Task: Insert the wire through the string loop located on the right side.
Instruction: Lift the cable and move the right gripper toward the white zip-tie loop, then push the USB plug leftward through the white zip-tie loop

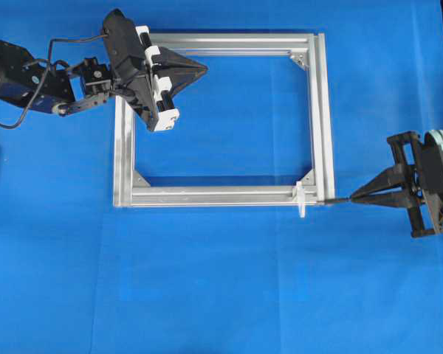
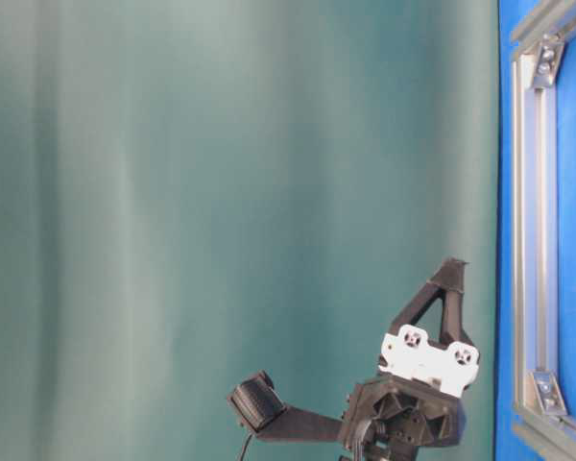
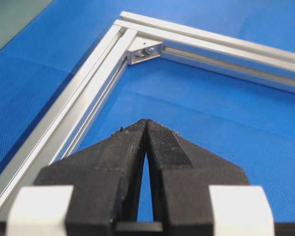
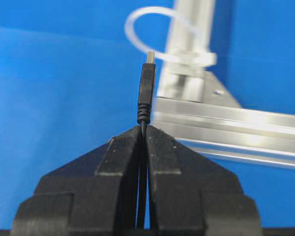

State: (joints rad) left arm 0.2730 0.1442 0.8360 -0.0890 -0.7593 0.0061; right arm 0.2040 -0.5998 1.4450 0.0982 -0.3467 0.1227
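Note:
The wire's thin black plug [image 4: 146, 93] sticks out of my right gripper [image 4: 144, 127], which is shut on the wire just behind the plug. The plug's metal tip points at the whitish string loop [image 4: 201, 59], just short of it and slightly below its opening. From overhead, my right gripper [image 1: 352, 198] sits right of the silver frame [image 1: 207, 195], with the plug [image 1: 336, 200] close to the frame's lower right corner, where the string loop [image 1: 301, 199] stands out. My left gripper [image 1: 205, 68] is shut and empty over the frame's top left part.
The rectangular aluminium frame [image 3: 88, 88] lies flat on a blue cloth, with corner brackets [image 3: 146, 50] inside it. The table-level view shows my left gripper [image 2: 451, 264] beside the frame [image 2: 528, 192] and a green backdrop. Open blue cloth surrounds the frame.

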